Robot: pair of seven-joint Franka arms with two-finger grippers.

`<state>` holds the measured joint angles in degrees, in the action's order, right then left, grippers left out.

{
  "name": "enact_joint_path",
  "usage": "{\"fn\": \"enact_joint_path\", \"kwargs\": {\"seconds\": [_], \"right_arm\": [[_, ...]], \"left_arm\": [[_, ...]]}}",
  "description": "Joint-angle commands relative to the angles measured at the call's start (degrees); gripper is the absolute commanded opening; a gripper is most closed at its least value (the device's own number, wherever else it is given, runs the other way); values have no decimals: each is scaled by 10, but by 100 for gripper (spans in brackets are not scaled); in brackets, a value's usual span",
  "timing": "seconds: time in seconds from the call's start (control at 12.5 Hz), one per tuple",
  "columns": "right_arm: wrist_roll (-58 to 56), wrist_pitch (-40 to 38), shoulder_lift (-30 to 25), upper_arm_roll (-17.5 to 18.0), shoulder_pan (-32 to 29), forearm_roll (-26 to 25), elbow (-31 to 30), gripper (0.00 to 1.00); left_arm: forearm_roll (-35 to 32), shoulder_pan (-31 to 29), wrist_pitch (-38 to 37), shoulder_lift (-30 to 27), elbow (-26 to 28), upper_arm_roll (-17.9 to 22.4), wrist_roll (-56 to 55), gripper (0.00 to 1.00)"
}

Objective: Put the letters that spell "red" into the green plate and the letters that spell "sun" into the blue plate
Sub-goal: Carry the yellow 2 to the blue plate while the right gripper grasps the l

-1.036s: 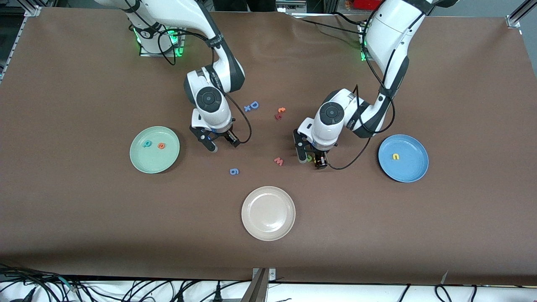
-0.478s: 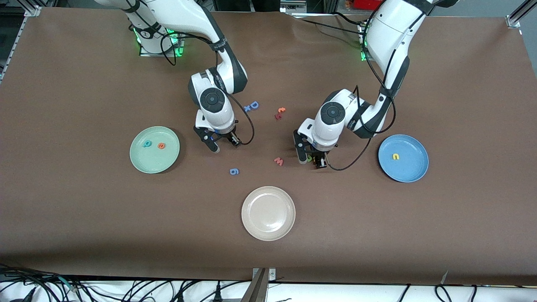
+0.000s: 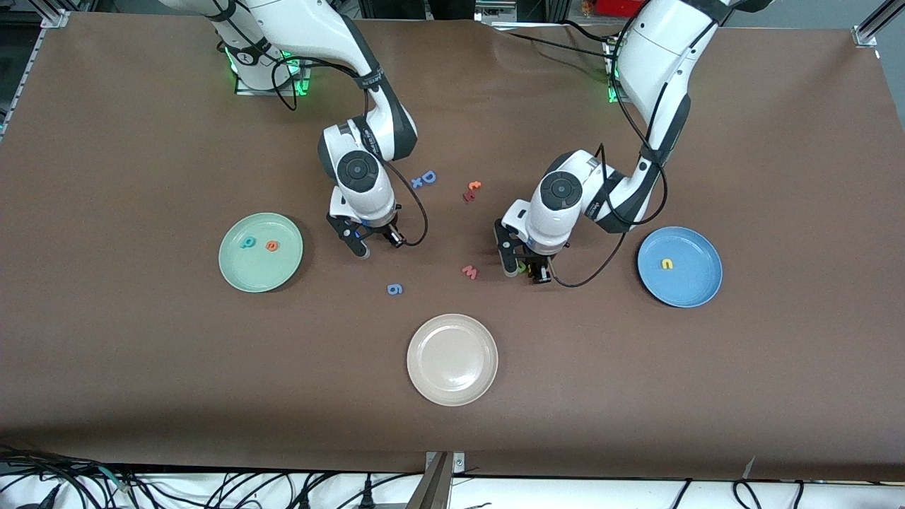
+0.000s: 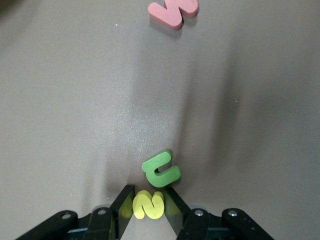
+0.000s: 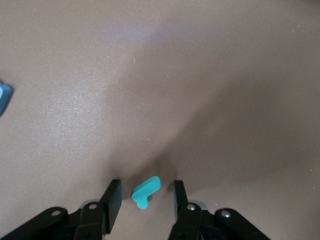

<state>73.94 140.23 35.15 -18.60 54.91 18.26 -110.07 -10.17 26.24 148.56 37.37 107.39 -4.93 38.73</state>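
I see a wide table (image 3: 141, 367) covered edge to edge with a matte brown sheet (image 3: 707, 396), lit evenly from above with soft shadows. Silver metal rails (image 3: 871, 27) frame the corners at the arms' end. Along the edge nearest the camera, black cables (image 3: 233, 488) tangle on a pale floor (image 3: 608, 495), and a grey metal post (image 3: 438, 481) rises at the middle.
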Motion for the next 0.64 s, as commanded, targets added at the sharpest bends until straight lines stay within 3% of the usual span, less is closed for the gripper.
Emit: {"fn": "enact_joint_path", "kwargs": {"seconds": [0.0, 0.56], "right_arm": [[-5, 5, 6, -1, 3, 13, -1, 39], [-13, 3, 7, -1, 3, 12, 0, 3]], "left_arm": [[16, 7, 8, 23, -10, 16, 0, 0], [87, -2, -28, -19, -6, 47, -4, 0]]}}
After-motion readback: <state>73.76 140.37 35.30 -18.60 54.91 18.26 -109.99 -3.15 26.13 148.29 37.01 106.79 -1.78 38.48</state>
